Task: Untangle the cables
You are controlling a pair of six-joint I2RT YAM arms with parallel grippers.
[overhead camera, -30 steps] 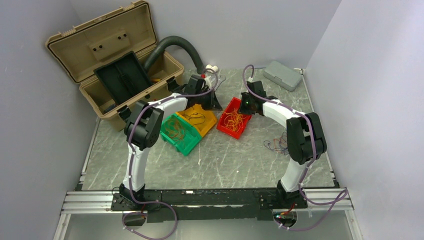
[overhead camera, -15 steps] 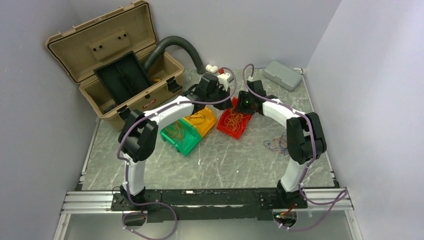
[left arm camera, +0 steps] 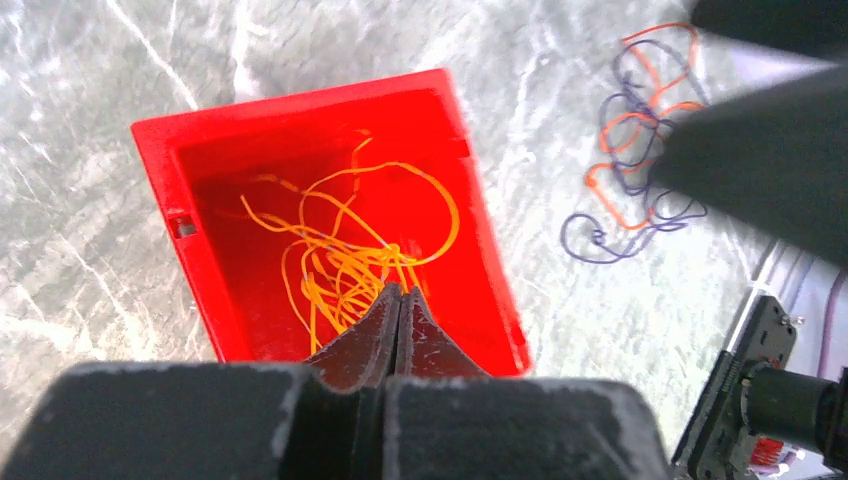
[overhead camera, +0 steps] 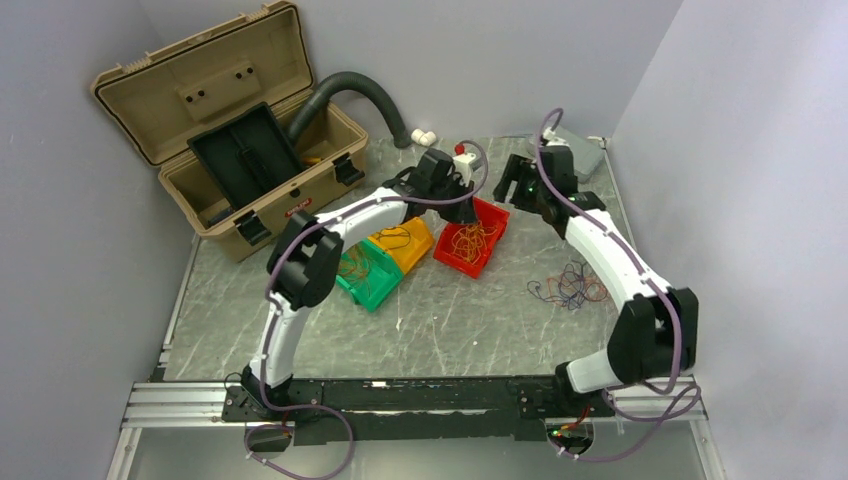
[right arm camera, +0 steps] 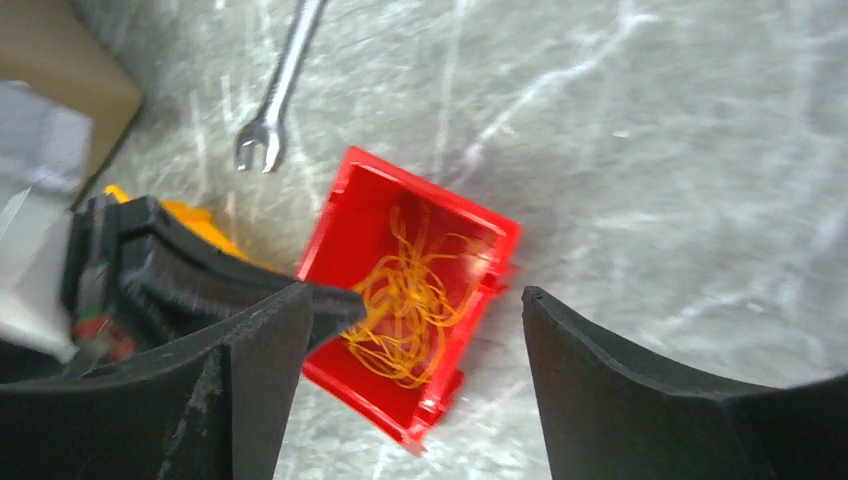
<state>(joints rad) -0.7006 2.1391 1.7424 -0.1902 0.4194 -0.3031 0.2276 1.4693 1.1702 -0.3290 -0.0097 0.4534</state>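
A grey marbled surface (overhead camera: 450,330) sits between plain pale walls, with an open tan toolbox (overhead camera: 230,130) and a dark ribbed hose (overhead camera: 355,90) at the far left, a grey case (overhead camera: 585,150) at the far right, and a wrench (right arm camera: 280,85) lying flat beyond the bins. A green bin (overhead camera: 372,285), a yellow bin (overhead camera: 415,245) and a red bin (overhead camera: 460,267) stand side by side near the middle. Since a second ago the left arm has swung right from the yellow bin to the red bin's far end. The right arm has stretched out toward the grey case and spread its fingers. The orange cables (left arm camera: 340,265) lie tangled inside the red bin, directly below the left claw (left arm camera: 400,300), whose fingers are pressed together above them. The right claw (right arm camera: 415,300) hangs high beyond the same bin's far right corner, fingers wide apart and holding nothing. A loose bunch of cables (overhead camera: 570,285), orange and dark, lies on the surface to the right of the bins, well apart from both claws.
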